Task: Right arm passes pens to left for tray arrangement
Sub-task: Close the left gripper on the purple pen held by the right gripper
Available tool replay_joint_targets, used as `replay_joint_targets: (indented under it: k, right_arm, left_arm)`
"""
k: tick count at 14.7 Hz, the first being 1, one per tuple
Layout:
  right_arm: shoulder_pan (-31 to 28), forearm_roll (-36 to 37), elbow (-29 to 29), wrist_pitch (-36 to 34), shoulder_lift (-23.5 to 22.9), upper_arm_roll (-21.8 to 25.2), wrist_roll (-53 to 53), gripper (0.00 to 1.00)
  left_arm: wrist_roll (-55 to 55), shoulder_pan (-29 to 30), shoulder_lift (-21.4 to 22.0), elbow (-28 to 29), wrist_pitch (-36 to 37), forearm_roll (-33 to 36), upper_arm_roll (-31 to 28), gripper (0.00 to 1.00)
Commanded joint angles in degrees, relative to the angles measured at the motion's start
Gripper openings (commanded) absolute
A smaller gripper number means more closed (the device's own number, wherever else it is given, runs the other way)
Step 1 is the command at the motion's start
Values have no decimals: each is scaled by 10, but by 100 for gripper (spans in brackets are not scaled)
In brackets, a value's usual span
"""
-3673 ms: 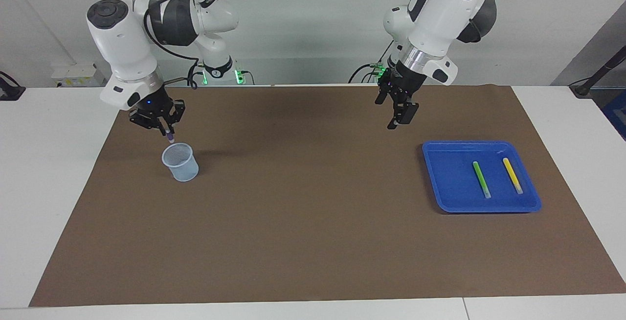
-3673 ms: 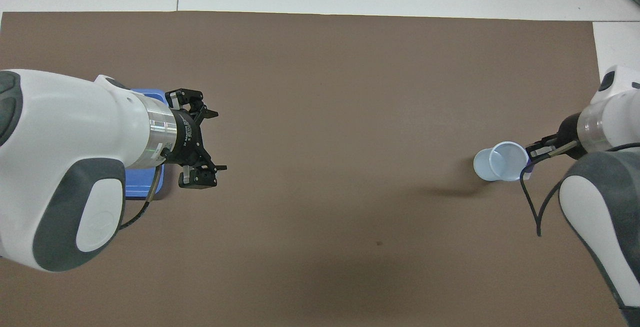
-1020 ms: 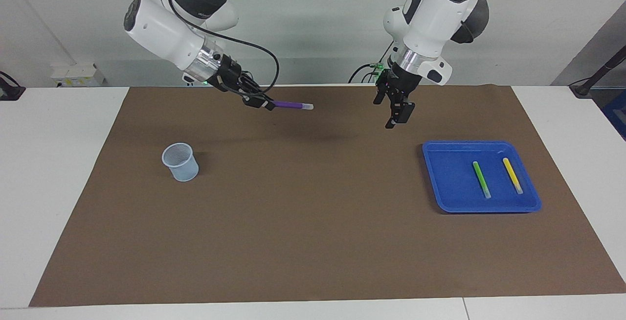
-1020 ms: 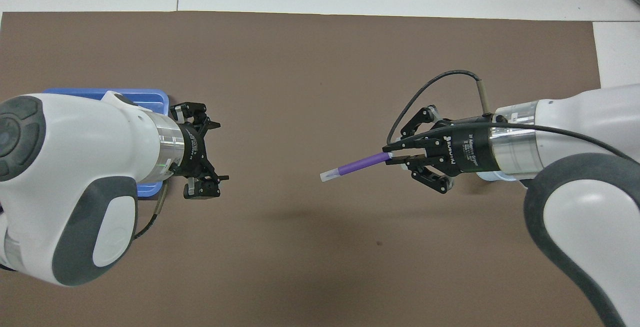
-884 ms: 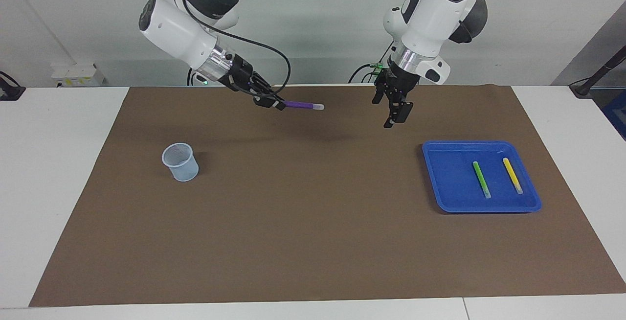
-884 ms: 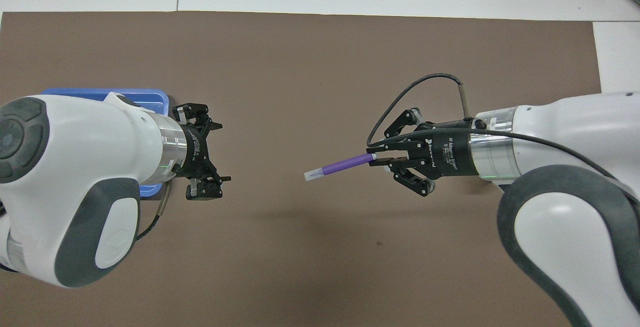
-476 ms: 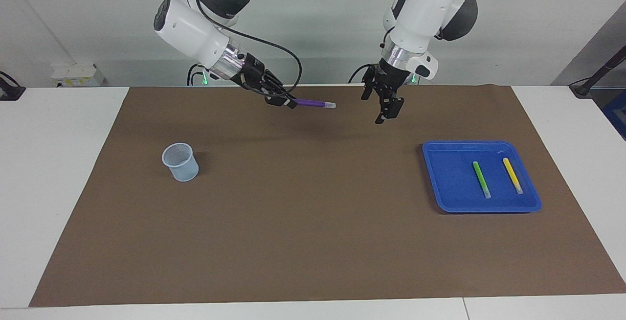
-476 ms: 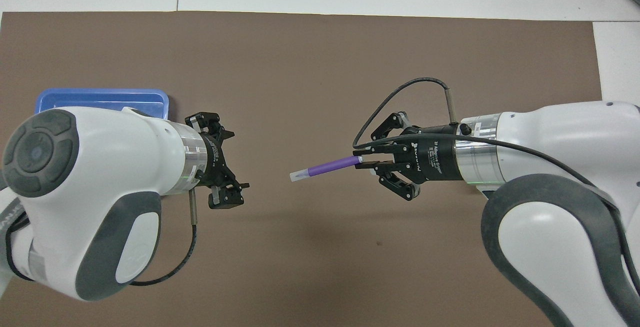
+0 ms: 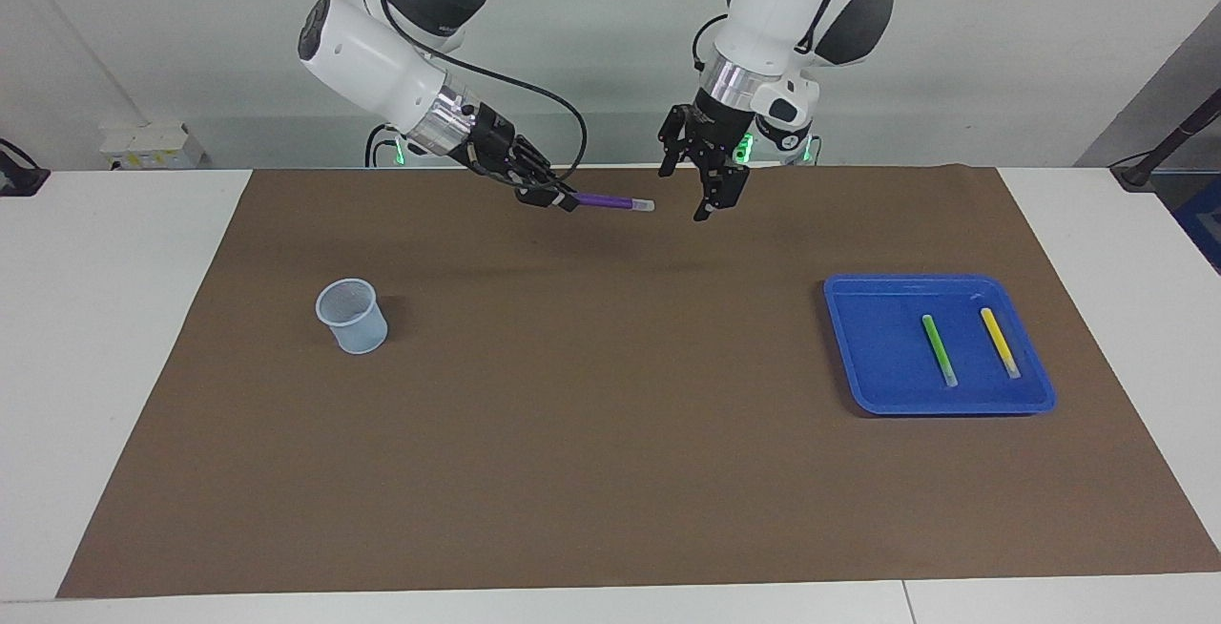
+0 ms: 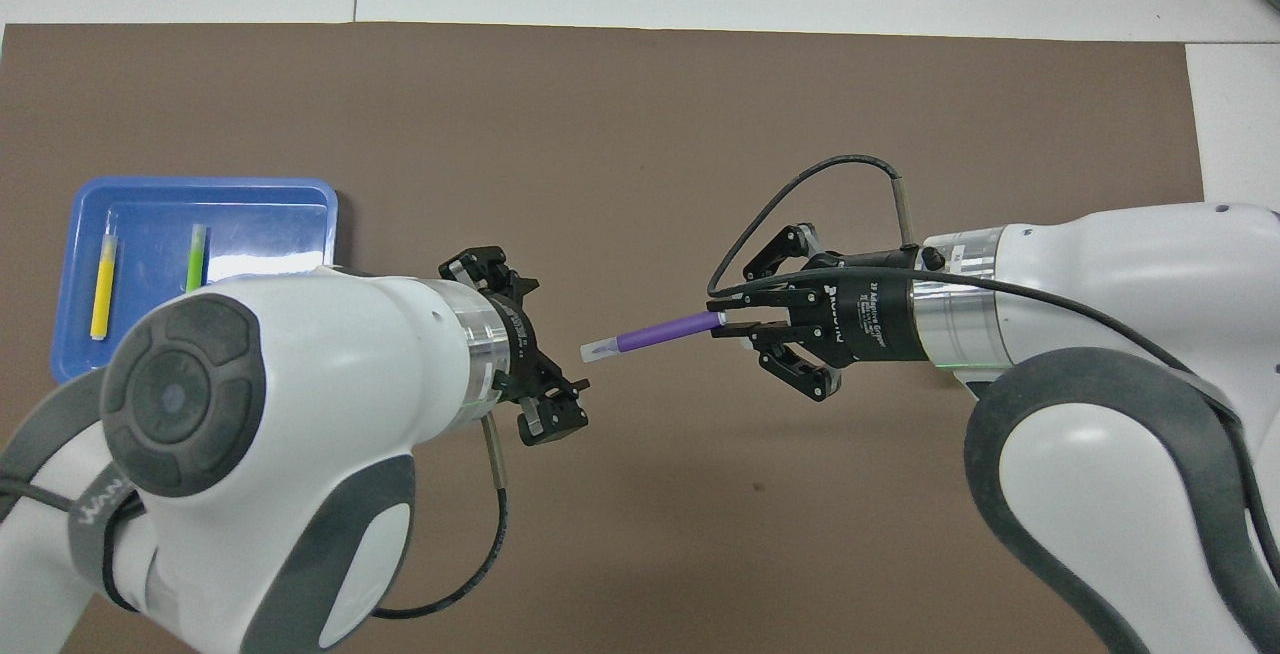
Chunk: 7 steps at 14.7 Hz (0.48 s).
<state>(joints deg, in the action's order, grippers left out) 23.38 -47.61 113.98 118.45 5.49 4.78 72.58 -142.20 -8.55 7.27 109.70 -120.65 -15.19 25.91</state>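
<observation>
Lying level, your purple pen (image 9: 608, 201) aims its pale cap at the wide-open left gripper (image 9: 689, 176); the right gripper (image 9: 563, 201) pinches its purple tail.

Three pens — purple (image 9: 610, 201), green (image 9: 939, 348), yellow (image 9: 999, 342) — one tray (image 9: 878, 385), one plastic cup (image 9: 352, 317).

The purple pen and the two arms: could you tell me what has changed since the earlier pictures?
The right tool lifted the purple pen from the plastic cup and carried it mid-table. The open left tool swung toward its cap, not yet touching. The green pen, yellow pen and tray stayed put.
</observation>
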Motion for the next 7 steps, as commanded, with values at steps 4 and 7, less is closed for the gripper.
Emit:
replay_joint_targets:
  k: [4, 7]
  right_arm:
    - [-3, -15, 15, 8, 15, -2, 4, 0]
    - [-3, -15, 15, 8, 15, -2, 4, 0]
  left_arm:
    - [-12, -45, -33, 13, -127, -3, -7, 100]
    - [9, -64, -51, 2, -105, 3, -8, 100]
